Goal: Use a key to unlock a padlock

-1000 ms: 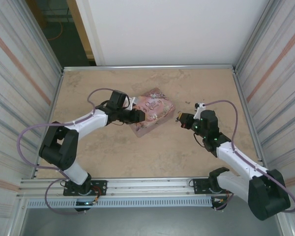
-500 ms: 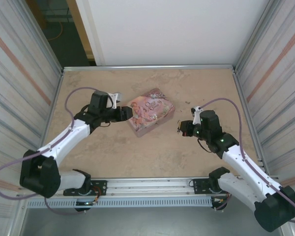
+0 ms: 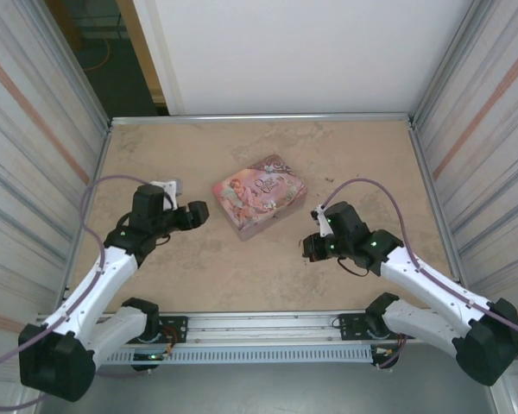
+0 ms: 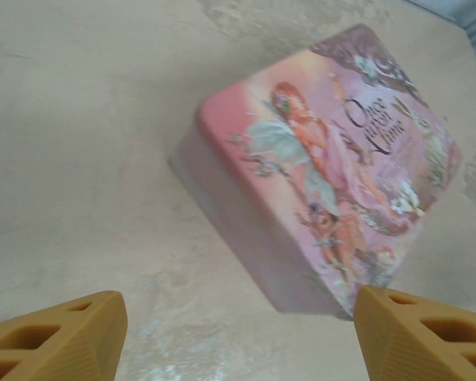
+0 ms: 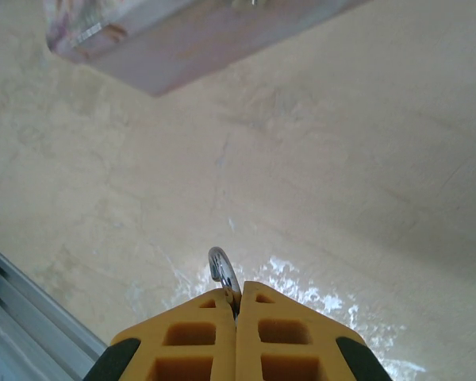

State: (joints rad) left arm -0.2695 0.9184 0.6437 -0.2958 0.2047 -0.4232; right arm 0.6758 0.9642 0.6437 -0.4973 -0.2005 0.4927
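Pink tin (image 3: 259, 197) lies between the empty, wide-open left claw (image 3: 197, 214) and the right claw (image 5: 236, 300), which pinches a silvery loop (image 5: 219, 266), likely for unlocking.

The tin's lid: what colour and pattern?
The tin's lid is pink with an illustrated winged figure, flowers and script lettering; left wrist view shows it best.

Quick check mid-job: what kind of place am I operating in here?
Likely an enclosed lab test cell: a beige tabletop framed by an aluminium rail, with ribbed panel walls on both sides.
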